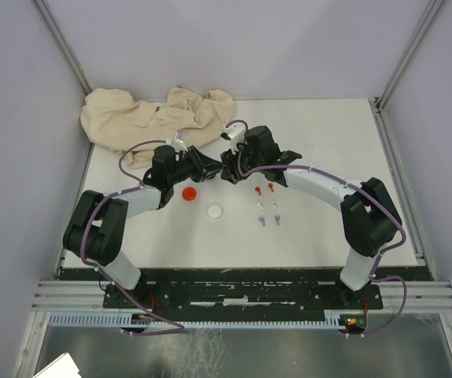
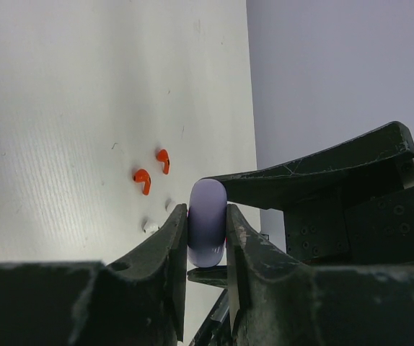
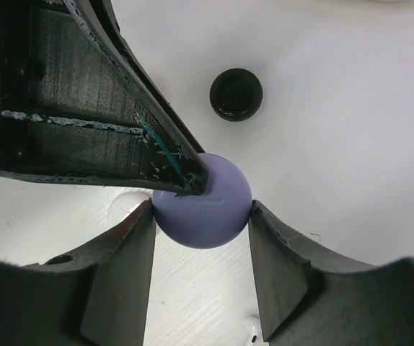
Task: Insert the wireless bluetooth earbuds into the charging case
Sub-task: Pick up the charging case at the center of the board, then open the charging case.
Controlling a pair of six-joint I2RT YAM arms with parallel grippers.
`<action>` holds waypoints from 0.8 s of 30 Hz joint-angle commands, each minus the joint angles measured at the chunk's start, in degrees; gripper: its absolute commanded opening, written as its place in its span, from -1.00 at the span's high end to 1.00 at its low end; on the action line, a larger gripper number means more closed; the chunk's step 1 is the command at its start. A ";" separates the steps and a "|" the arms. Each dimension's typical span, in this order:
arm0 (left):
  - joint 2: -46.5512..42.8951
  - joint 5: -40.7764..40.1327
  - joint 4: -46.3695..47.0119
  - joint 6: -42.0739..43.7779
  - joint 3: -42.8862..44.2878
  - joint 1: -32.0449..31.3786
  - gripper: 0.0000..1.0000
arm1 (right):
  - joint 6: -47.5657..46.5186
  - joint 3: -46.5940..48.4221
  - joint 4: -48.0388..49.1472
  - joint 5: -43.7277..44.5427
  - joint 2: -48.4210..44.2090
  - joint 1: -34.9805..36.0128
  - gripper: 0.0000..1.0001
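Observation:
A pale purple round charging case (image 2: pixel 207 223) is held above the table between both grippers. My left gripper (image 2: pixel 207 210) is shut on its flat faces. My right gripper (image 3: pixel 203 210) is shut on its rim (image 3: pixel 207 216). The two grippers meet at mid-table (image 1: pixel 220 168). Red earbuds (image 1: pixel 257 190), white earbuds (image 1: pixel 261 206) and pale purple earbuds (image 1: pixel 263 221) lie in pairs to the right. The red pair (image 2: pixel 142 180) shows in the left wrist view. One white bud (image 3: pixel 252 328) shows in the right wrist view. Black earbuds are out of view.
A red disc (image 1: pixel 188 194) and a white disc (image 1: pixel 215 210) lie on the table (image 1: pixel 328 142) in front of the left arm. A black disc (image 3: pixel 236 94) lies below the grippers. A crumpled beige cloth (image 1: pixel 151 118) lies at the back left.

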 commanded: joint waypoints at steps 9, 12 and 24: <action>0.01 0.31 4.28 -1.49 -0.02 -0.08 0.94 | 4.83 -2.50 4.96 1.65 -8.70 -3.10 -0.79; 0.18 0.15 4.31 -1.50 -0.04 -0.09 0.94 | 6.40 -2.58 3.68 4.43 -11.88 -4.83 -1.00; 0.10 0.70 4.71 -2.32 0.91 -0.12 0.94 | 7.11 0.48 -4.13 6.60 -8.39 -5.39 -0.99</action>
